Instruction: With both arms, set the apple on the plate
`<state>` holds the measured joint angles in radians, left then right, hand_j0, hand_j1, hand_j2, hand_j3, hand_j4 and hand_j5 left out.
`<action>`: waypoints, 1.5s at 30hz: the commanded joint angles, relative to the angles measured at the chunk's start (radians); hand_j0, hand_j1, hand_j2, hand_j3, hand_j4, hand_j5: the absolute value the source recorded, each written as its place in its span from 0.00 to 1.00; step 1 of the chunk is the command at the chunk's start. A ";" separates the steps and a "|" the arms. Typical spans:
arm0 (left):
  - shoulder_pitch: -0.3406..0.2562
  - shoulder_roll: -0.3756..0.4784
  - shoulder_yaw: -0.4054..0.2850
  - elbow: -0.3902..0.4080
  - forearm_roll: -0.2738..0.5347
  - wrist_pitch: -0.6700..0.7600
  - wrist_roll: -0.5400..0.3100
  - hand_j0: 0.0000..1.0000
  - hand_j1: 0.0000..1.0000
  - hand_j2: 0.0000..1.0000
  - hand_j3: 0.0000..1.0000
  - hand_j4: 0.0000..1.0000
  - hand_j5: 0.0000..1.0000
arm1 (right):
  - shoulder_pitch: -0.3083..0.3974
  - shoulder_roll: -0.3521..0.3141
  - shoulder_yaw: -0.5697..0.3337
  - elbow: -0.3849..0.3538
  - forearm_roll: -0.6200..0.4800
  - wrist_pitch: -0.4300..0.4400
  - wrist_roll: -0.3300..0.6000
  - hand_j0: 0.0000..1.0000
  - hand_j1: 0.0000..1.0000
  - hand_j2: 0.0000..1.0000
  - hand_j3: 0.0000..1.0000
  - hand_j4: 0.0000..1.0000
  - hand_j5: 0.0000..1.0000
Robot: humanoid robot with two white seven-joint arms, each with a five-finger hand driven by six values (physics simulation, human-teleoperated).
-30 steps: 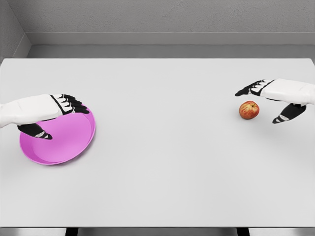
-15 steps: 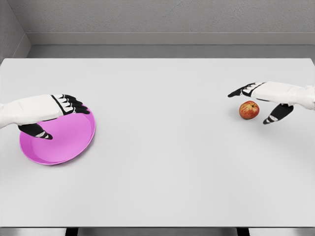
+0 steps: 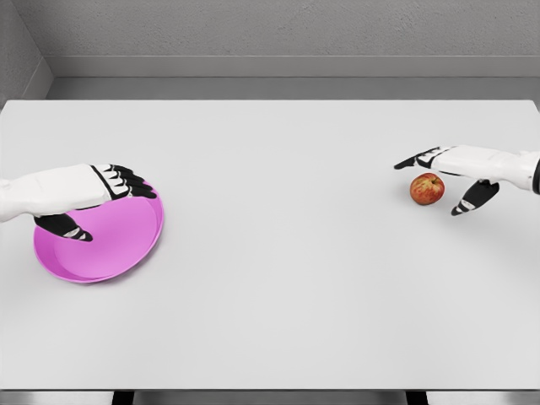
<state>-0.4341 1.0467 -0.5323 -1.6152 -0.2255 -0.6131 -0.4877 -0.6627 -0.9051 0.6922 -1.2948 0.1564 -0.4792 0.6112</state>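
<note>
Your right hand (image 3: pixel 456 173) is set around the apple (image 3: pixel 427 188) but has no hold on it: the fingers (image 3: pixel 415 159) reach out on its far side, the thumb (image 3: pixel 470 201) hangs just beside its near right, and everything is spread with a gap showing. The apple sits on the table (image 3: pixel 287 278) at the right, well apart from the plate (image 3: pixel 126 245) at the left.

To do this step well, lower the palm until the apple lies between thumb and fingers, then close evenly from both sides. A round fruit with a smooth, glossy skin will likely roll or squirt out if one side arrives first, so bring the thumb in low, at the widest part, not up near the stem dimple. Close firmly; the fruit looks hard enough to take it.

The apple is red with yellowish patches, roughly a ball, a little flattened on top. The table is a flat, matte, pale grey sheet with little to stop a rolling fruit.

Your left hand (image 3: pixel 89 198) hovers at the plate's far left part, fingers extended and loosely open, thumb pointing down over the inside; whether it touches the rim cannot be told. The plate is a shallow magenta disc with a raised lip, smooth like plastic, probably light enough to slide, so steady it when the apple comes over.
</note>
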 commanded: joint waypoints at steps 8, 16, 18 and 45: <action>-0.002 -0.005 0.000 0.000 -0.002 0.002 0.000 1.00 1.00 1.00 1.00 1.00 1.00 | -0.020 0.060 0.000 0.089 0.038 -0.002 0.000 1.00 1.00 1.00 1.00 1.00 1.00; -0.002 -0.005 0.000 0.000 -0.005 0.002 0.000 1.00 1.00 1.00 1.00 1.00 1.00 | -0.028 0.081 0.001 0.141 0.063 -0.022 0.000 1.00 1.00 1.00 1.00 1.00 1.00; -0.003 -0.005 0.002 0.000 -0.006 0.002 0.000 1.00 1.00 1.00 1.00 1.00 1.00 | -0.032 0.100 0.001 0.166 0.078 -0.036 0.000 1.00 1.00 1.00 1.00 1.00 1.00; -0.005 -0.005 0.000 0.000 -0.008 0.002 0.000 1.00 1.00 1.00 1.00 1.00 1.00 | -0.058 0.137 0.001 0.258 0.103 -0.064 0.000 0.69 0.69 0.69 0.69 0.69 0.69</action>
<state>-0.4387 1.0404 -0.5325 -1.6152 -0.2393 -0.6131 -0.4882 -0.7210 -0.7673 0.6943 -1.0418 0.2648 -0.5405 0.6112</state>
